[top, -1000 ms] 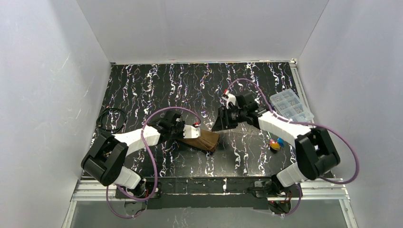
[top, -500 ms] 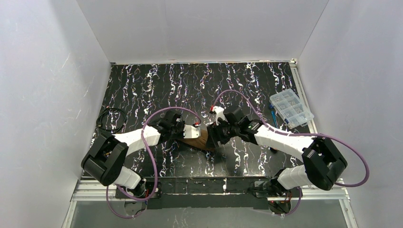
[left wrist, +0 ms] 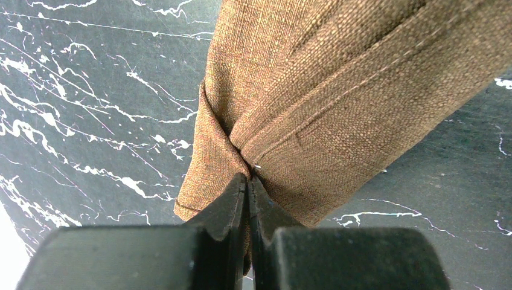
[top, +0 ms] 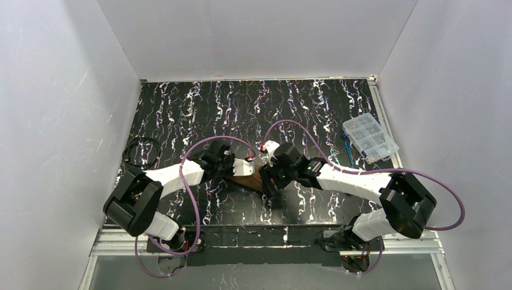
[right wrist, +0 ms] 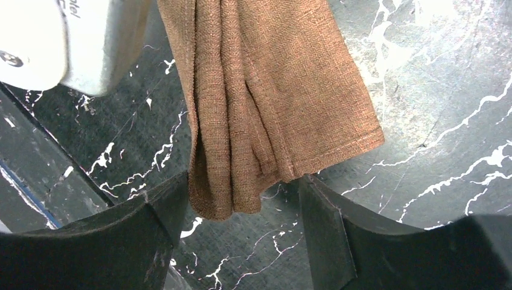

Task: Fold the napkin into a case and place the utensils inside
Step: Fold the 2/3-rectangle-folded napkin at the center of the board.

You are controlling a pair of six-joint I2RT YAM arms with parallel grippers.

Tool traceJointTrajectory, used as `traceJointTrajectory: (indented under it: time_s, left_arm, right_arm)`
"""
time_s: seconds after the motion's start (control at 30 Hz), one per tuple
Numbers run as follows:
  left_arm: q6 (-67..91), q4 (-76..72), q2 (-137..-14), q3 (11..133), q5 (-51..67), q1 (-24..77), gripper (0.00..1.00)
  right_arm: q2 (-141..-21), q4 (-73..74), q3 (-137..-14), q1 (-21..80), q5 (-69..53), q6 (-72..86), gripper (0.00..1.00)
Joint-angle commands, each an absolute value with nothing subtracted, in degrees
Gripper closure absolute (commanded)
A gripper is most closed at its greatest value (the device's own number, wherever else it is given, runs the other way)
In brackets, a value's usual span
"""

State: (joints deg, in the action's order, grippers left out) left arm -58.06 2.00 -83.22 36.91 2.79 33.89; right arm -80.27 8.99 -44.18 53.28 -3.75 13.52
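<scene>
Left hand (left wrist: pixel 247 184) tight on napkin (left wrist: pixel 338 90); right hand (right wrist: pixel 241 193) wide.

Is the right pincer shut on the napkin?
No, the right pincer stands open, with the napkin and its folded end between the spread jaws.

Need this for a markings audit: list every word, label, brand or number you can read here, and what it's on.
"tel": the end of a word cut off by the frame edge, on the silver housing in the right wrist view.
No other text: the case is plain, and the compartment box is too small to read.
</scene>
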Motion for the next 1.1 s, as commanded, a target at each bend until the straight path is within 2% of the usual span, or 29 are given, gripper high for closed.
traceJointTrajectory:
  time_s: [0.0,0.13,0.23,0.33,0.47,0.6,0.73,0.83,1.07]
  left_arm:
    - [-57.0,10.3,-86.3,35.0,2.5,33.6,1.0]
    - [-57.0,10.2,-86.1,34.8,2.5,33.6,1.0]
    - [-57.0,10.2,-86.2,34.9,2.4,33.6,1.0]
    - [-57.2,9.9,-86.2,34.9,2.2,33.6,1.0]
    - [-57.4,9.9,-86.2,34.9,1.9,33.6,1.0]
    - [-58.0,9.8,-86.2,34.9,1.4,33.7,1.0]
    - [-58.5,9.8,-85.7,34.8,1.1,33.7,1.0]
    - [-59.1,9.7,-85.6,34.6,1.0,33.7,1.0]
    - [-60.3,9.0,-85.8,34.9,0.8,34.3,1.0]
  right_arm:
    - [-81.2,8.2,-46.1,53.5,-3.8,12.7,0.27]
    - [-82.6,5.3,-46.4,53.6,-6.2,13.9,0.32]
    - [-82.0,4.4,-46.2,53.6,-7.6,14.6,0.39]
    - [-80.7,3.3,-45.3,53.6,-8.6,15.2,0.51]
    - [-79.9,2.4,-45.5,53.5,-10.7,15.1,0.75]
    - [-82.3,4.8,-47.4,52.1,-11.9,15.0,0.89]
    - [-84.9,6.2,-47.8,47.2,-15.0,17.1,0.94]
    - [-87.3,5.5,-47.7,41.9,-20.7,18.7,0.94]
    - [-94.2,4.3,-50.2,36.7,-32.3,19.9,0.95]
